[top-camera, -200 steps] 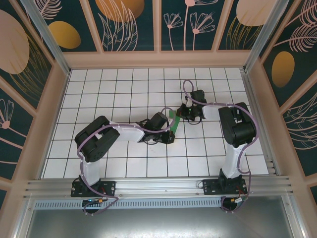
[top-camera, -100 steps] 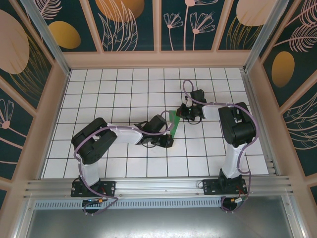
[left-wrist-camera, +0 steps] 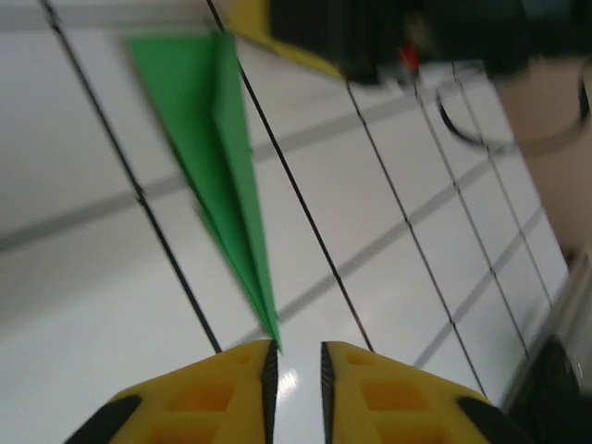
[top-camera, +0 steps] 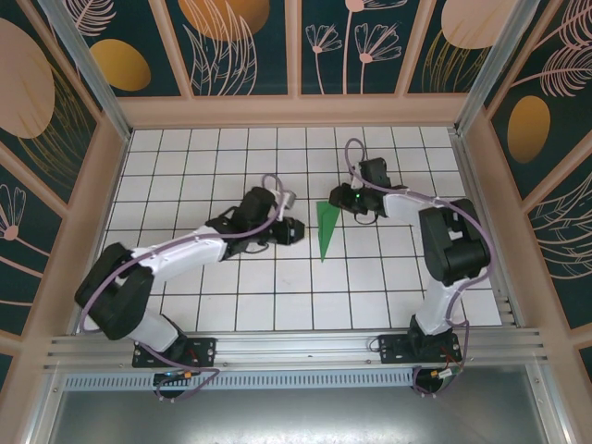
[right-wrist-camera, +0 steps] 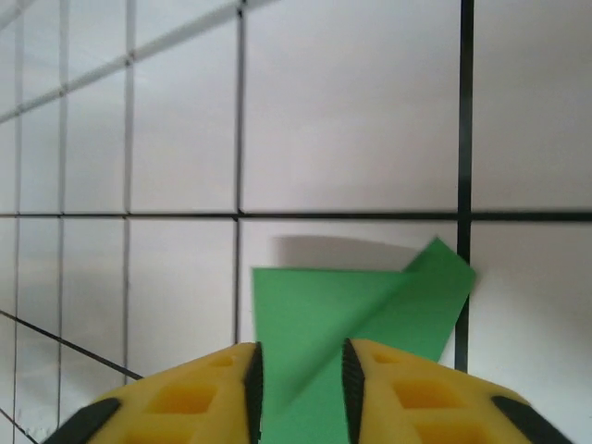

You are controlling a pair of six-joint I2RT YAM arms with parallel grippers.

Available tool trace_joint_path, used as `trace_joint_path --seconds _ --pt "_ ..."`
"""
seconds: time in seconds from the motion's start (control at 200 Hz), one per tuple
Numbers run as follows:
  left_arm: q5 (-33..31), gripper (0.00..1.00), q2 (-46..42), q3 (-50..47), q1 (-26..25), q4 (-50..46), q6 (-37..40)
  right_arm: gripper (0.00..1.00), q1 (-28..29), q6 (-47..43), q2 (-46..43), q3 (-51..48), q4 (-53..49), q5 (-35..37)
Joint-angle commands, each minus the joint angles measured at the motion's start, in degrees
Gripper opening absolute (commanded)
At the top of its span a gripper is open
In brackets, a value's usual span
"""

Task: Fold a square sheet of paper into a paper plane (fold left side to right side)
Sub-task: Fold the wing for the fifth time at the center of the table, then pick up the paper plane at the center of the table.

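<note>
From overhead we look down on the whole table (top-camera: 185, 166); our wrist cameras sit low and close, facing the paper plane (top-camera: 325, 227) from opposite ends.

Thin, smooth, matt green paper in the paper plane (top-camera: 325, 227), slick and faintly glossy white tiling on the tabletop (top-camera: 185, 185), matt yellow moulded plastic on the fingers (left-wrist-camera: 194, 402), brushed bare metal along the near rail (top-camera: 296, 344).

No readable text, labels or numbers anywhere
</note>
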Motion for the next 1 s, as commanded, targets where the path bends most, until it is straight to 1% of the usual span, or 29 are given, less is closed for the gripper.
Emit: trace_joint_path --seconds 0.0,0.025,0.05,0.15,0.23,0.345,0.43,0.651,0.736,0.806,0.866,0.996 --pt "-9.71 0.32 -3.22 -1.78 1.21 2.70 -2.72 0.40 0.51 -1.85 -7.07 -0.17 -2.93 6.14" --pt "-11.43 0.38 -3.76 -1.97 1.44 3.20 -3.34 0.43 0.97 -1.63 -8.27 -0.79 -3.74 7.91" --pt "-13.30 0.40 -4.16 -2.07 1.61 3.52 -3.80 0.46 1.47 -1.20 -9.34 -1.54 -4.66 9.64" --pt "-20.53 0.44 -5.29 -2.06 1.70 4.04 -5.67 0.58 4.88 1.77 -13.15 -4.83 -7.64 17.36" --pt "-23.33 0.44 -5.69 -2.29 1.68 4.93 -6.80 0.65 8.03 4.91 -14.36 -7.86 -7.39 19.98" --pt "-24.55 0.45 -5.71 -2.43 1.74 5.49 -7.14 0.68 12.54 6.99 -12.30 -8.45 -7.56 22.47" --pt "-24.75 0.45 -5.64 -2.47 1.71 5.04 -7.11 0.69 15.69 7.70 -9.17 -6.62 -9.11 27.25" --pt "-24.24 0.47 -5.78 -3.89 1.73 5.28 -8.19 0.69 18.67 7.71 -2.25 -2.11 -11.23 31.52" --pt "-24.22 0.47 -6.06 -4.14 1.74 5.21 -8.20 0.61 19.45 7.49 -0.66 -0.66 -13.14 34.06" --pt "-24.35 0.47 -6.22 -4.13 1.71 4.97 -8.15 0.50 19.58 7.48 -0.40 -0.60 -13.81 34.85" --pt "-24.69 0.48 -6.36 -4.18 1.75 4.77 -7.97 0.38 19.64 7.48 -0.91 -0.82 -14.11 35.05" --pt "-25.73 0.49 -6.65 -3.75 1.70 3.66 -7.54 0.06 20.13 6.92 -3.60 -0.91 -15.18 35.17"
